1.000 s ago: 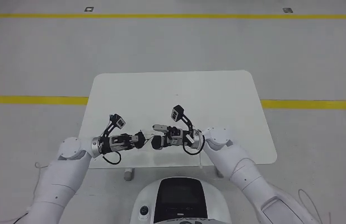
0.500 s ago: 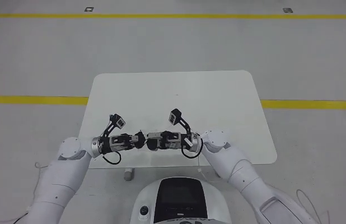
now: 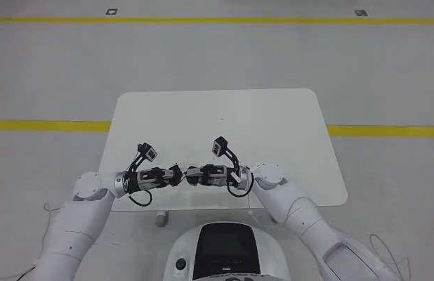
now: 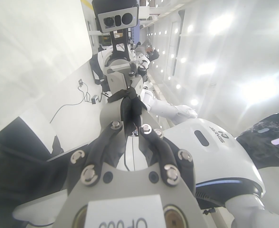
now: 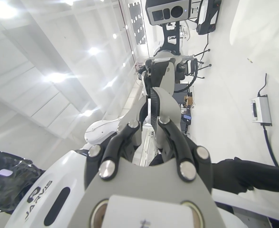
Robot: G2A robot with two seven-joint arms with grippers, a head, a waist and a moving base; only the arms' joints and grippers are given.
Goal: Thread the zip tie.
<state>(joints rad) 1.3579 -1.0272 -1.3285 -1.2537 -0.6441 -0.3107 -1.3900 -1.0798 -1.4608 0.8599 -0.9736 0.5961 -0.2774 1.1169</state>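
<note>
1. Where both arms meet tip to tip above the 7 o'clock edge of the desk (image 3: pixel 273 119), the left arm (image 3: pixel 90 204) points toward 3 o'clock, left jaws narrow on the black zip tie (image 5: pixel 153 105).
2. The right arm (image 3: pixel 294 204) points toward 9 o'clock; right jaws narrow, pinching the same strap.

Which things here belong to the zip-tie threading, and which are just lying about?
In the job: zip tie; left claw and right claw, both shut on it.
Lying about: table; power adapter; yellow floor line.
</note>
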